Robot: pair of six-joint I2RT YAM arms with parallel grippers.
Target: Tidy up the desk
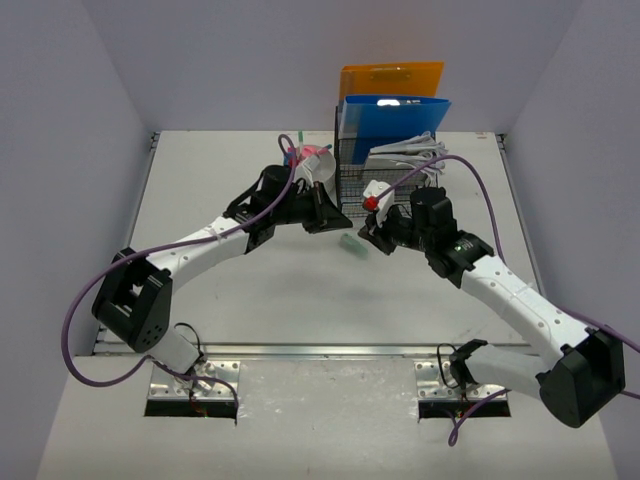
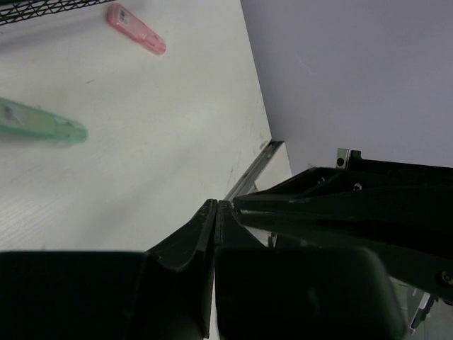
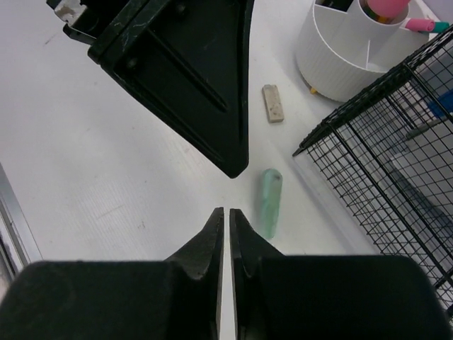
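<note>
The left claw [image 2: 214, 211] and right claw [image 3: 226, 212] are seen pinched shut, nothing gripped. The flat white rectangular worktop [image 1: 250, 290] is spread under them, boxed in by lavender walls [image 1: 60, 120]; 1 pale green plastic marker [image 3: 269, 202] is seen lying beside the black wire basket [image 3: 382, 177].

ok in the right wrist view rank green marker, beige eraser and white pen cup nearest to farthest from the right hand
1. green marker, lying just right of the right hand
2. beige eraser, farther ahead on the desk
3. white pen cup, top right corner
</note>
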